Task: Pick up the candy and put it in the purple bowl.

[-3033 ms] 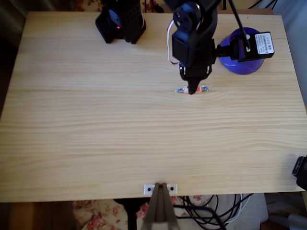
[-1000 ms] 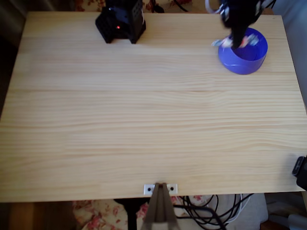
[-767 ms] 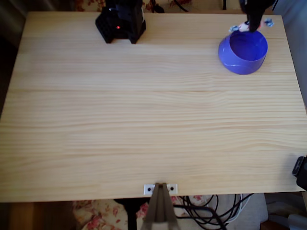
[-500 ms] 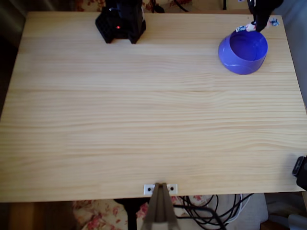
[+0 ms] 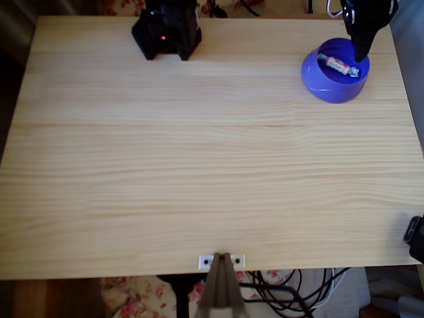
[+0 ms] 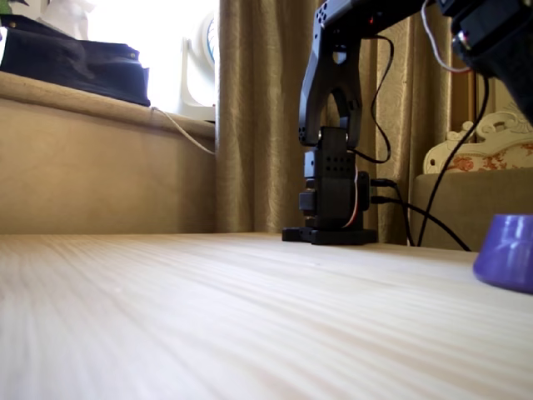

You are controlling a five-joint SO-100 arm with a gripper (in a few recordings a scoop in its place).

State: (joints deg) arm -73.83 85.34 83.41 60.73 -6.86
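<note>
overhead view: the candy [image 5: 336, 65] lies inside the purple bowl [image 5: 317, 77], slanted, toward the bowl's 12 o'clock side and resting on its inner floor or wall. the gripper [image 5: 361, 48] hangs over the bowl's rim at about 1 o'clock, tip pointing down into it, with nothing seen between the fingers. the fingers read as one dark wedge, so how far apart they stand i cannot tell. the arm base [image 5: 167, 28] sits at the table's 11 o'clock; the table [image 5: 199, 172] is bare wood elsewhere.

fixed view: low side angle. the bowl [image 6: 506, 252] shows as a violet wall at the picture's 4 o'clock edge, upright, flat on the table [image 6: 208, 317]. the arm base [image 6: 333, 192] stands behind it near the curtain, and a dark part of the arm crosses the top right corner.

judgement: the drop looks done, with retreat as the step in hand. to do it well, lift straight up first so the fingers clear the rim, then swing back toward the base. a sideways pull at this height could clip the tall wall and tip or shove the light plastic bowl, spilling the candy.
</note>
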